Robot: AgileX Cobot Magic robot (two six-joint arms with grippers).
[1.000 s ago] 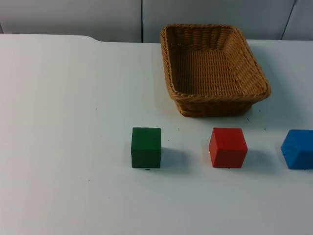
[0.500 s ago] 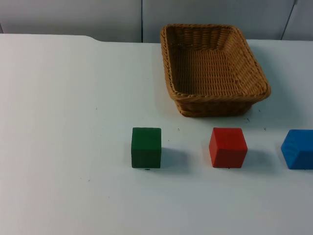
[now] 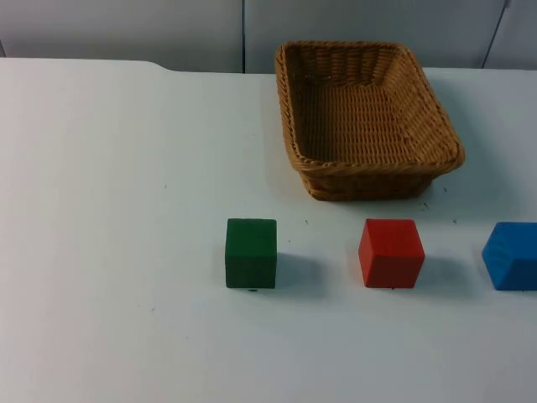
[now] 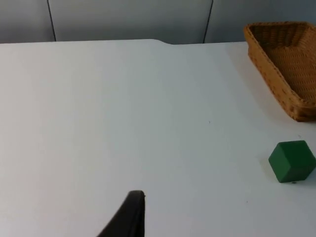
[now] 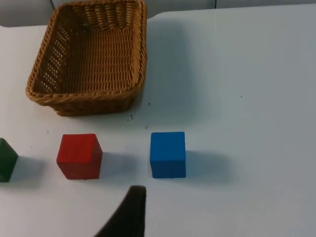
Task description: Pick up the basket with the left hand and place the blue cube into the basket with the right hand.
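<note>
An empty woven brown basket (image 3: 365, 117) stands on the white table toward the back, right of the middle. It also appears in the left wrist view (image 4: 286, 64) and the right wrist view (image 5: 91, 54). The blue cube (image 3: 512, 255) rests at the table's right side, in front of the basket and to its right. My right gripper (image 5: 129, 212) hangs short of the blue cube (image 5: 168, 154), nothing touching it. My left gripper (image 4: 129, 217) is above bare table, well to the left of the basket, and apart from it.
A green cube (image 3: 251, 253) and a red cube (image 3: 391, 253) sit in a row with the blue one, in front of the basket. The grey partition wall (image 3: 126, 29) closes the far edge of the table.
</note>
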